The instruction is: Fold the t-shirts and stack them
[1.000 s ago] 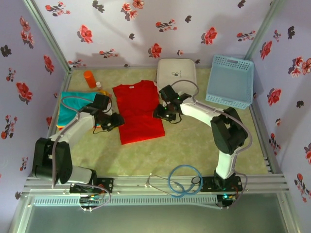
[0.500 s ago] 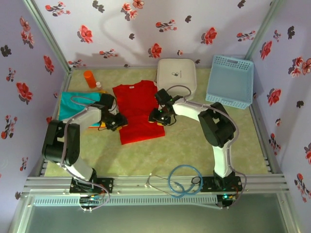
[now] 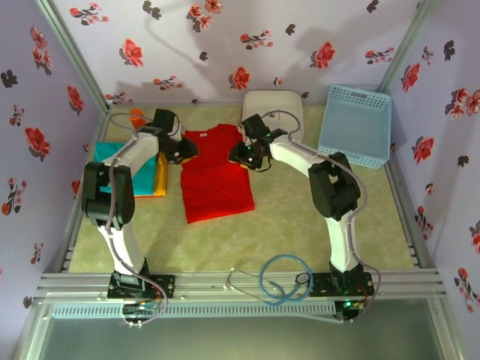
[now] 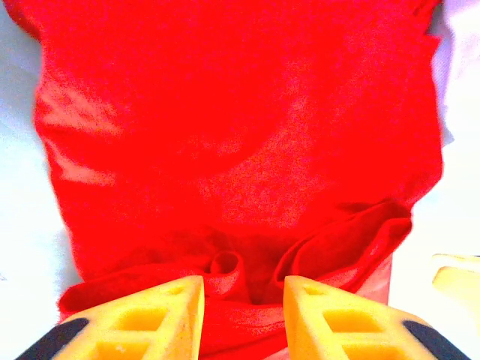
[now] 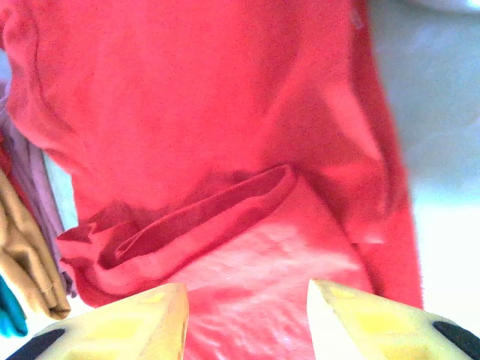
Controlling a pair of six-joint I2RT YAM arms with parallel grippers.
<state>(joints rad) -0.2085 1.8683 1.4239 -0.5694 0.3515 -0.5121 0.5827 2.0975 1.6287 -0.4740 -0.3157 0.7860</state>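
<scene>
We see one red t-shirt (image 3: 216, 180) lying flat in the middle of the table (image 3: 300, 217), with small folds at its sides. To its left lie one teal shirt (image 3: 112, 157) and one orange shirt (image 3: 158, 178). The left gripper (image 4: 244, 289) has its jaws narrowly apart over a red fold. The right gripper (image 5: 247, 296) has its jaws wider.

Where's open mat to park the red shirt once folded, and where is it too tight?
Widest bare mat: between the hem of the red shirt and the front rail. Also free: the strip right of the right arm, below the blue basket. Crowded: the back row by the white case, and the left side, where the teal and orange pile lies.
</scene>
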